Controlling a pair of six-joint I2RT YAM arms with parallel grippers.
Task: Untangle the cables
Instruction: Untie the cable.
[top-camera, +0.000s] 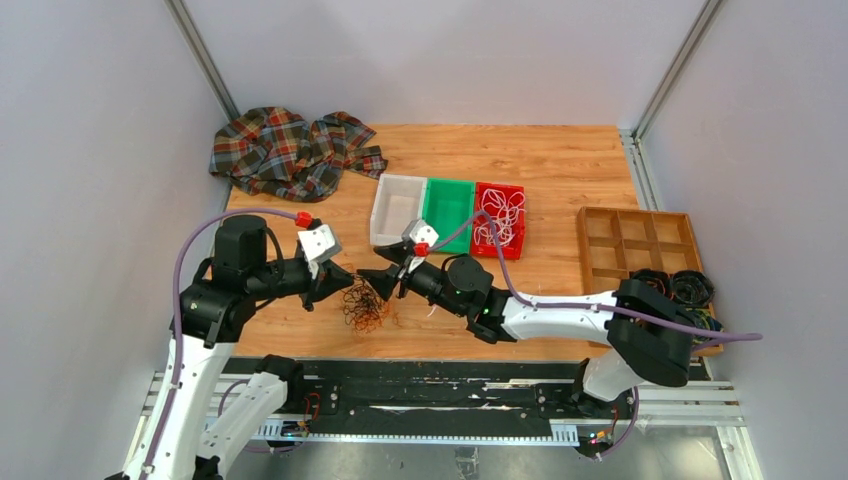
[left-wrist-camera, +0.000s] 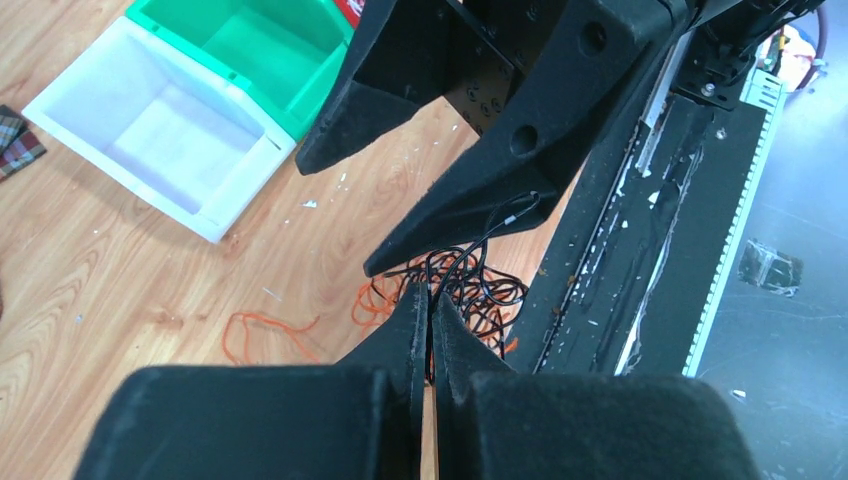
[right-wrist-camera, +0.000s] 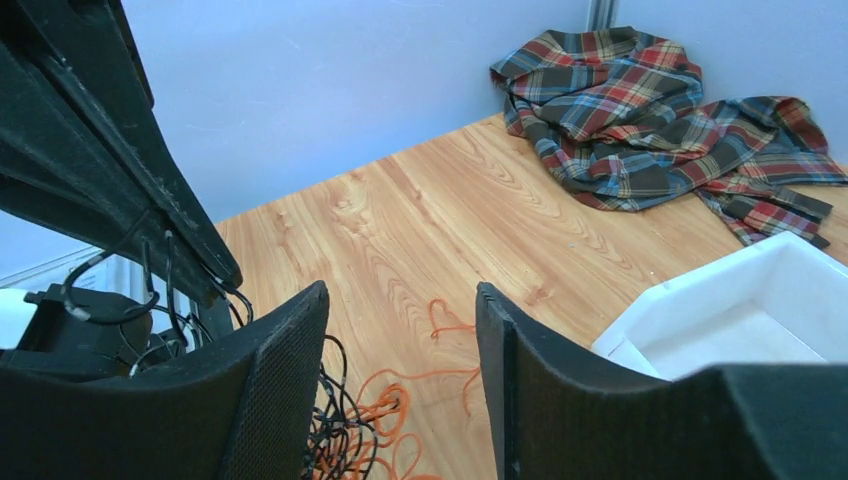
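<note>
Left gripper (left-wrist-camera: 431, 292), fully closed, pinches black cables (top-camera: 366, 305) near the table's (top-camera: 560, 160) front edge; right gripper (right-wrist-camera: 400, 292) stands wide open, empty.

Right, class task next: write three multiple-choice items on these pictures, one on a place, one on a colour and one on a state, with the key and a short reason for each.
1. Where does the orange and black tangle lie?
A in the green bin
B on the table, between the left gripper and the right gripper
C on the plaid cloth

2. What colour is the bin that holds the white cables?
A white
B green
C the red bin

3. How do the right gripper's jaws stand?
A shut on a cable
B open, with nothing between them
C shut on cloth

Key:
1 B: the top view shows it on bare wood between the two sets of fingertips.
2 C: white loops fill only the red one.
3 B: the right wrist view shows nothing held between its fingers.
</note>
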